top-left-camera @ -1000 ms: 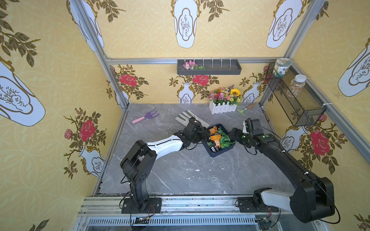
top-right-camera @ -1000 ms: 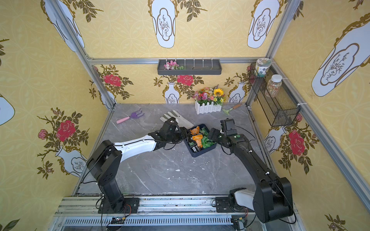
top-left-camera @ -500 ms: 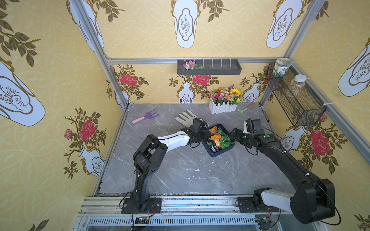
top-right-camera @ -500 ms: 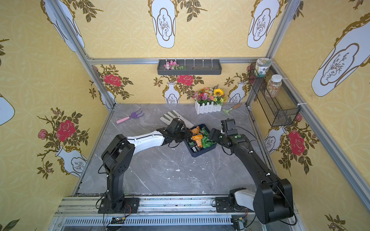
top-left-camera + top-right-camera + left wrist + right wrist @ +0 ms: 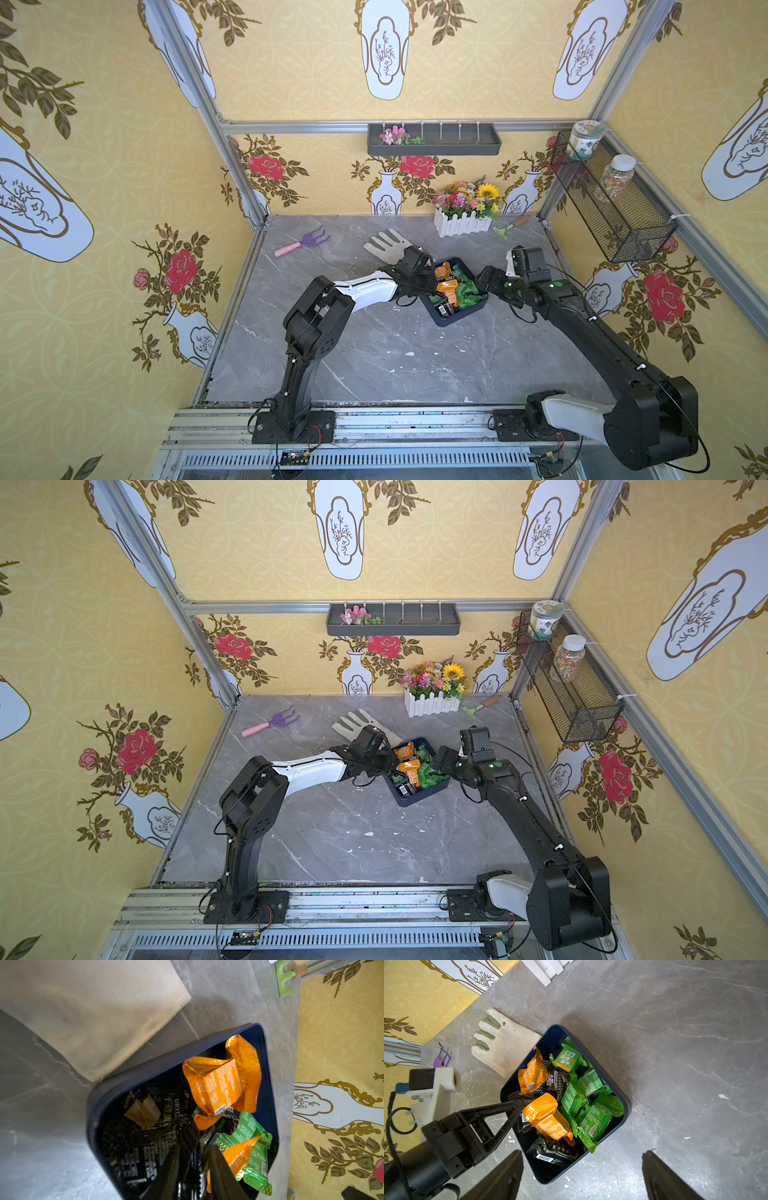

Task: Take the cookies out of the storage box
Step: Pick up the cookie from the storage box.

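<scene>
Inside storage box (image 5: 97, 1109), left end effector (image 5: 198, 1140) among cookies (image 5: 222, 1084).

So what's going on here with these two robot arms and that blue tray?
The job is taking the cookie packets out of the blue tray. The left claw is down among the packets, fingers close together by an orange packet; whether it grips one is unclear. The right claw hangs wide open at the tray's edge. No packet lies on the table yet.

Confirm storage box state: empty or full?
Full. The storage box holds a heap of green, orange and black cookies; none lies out on the table.
</scene>
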Robot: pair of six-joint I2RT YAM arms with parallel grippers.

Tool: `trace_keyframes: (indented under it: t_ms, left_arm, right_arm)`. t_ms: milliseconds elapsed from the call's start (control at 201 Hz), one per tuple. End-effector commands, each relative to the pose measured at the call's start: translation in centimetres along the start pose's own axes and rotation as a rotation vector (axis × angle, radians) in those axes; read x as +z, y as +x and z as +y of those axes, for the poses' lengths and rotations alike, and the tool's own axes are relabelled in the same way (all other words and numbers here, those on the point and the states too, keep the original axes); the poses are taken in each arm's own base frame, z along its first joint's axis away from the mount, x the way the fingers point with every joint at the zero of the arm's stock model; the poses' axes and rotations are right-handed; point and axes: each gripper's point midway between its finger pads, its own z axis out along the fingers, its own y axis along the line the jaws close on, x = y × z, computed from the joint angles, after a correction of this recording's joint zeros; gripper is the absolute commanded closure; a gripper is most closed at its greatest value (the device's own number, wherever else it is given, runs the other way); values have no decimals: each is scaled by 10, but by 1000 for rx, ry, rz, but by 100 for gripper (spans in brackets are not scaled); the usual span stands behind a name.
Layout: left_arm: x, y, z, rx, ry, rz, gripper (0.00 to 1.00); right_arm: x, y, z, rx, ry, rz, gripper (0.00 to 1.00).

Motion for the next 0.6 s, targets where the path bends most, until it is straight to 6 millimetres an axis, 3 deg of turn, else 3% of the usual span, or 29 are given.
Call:
trace_keyframes:
  t_ms: [0, 159, 334, 593]
  left_arm:
    - [2, 0, -2, 5, 14, 6, 78]
    - [-2, -2, -5, 7, 16, -7, 92]
    - [-11, -8, -7, 21, 7, -34, 95]
    - [-60, -26, -14, 38, 4, -172, 98]
  right_arm:
    - [-1, -1, 2, -7, -6, -1, 8]
    - [-2, -2, 4, -11, -11, -2, 8]
    - [-3, -2, 6, -18, -22, 1, 8]
    - [-9, -9, 18, -16, -64, 0, 8]
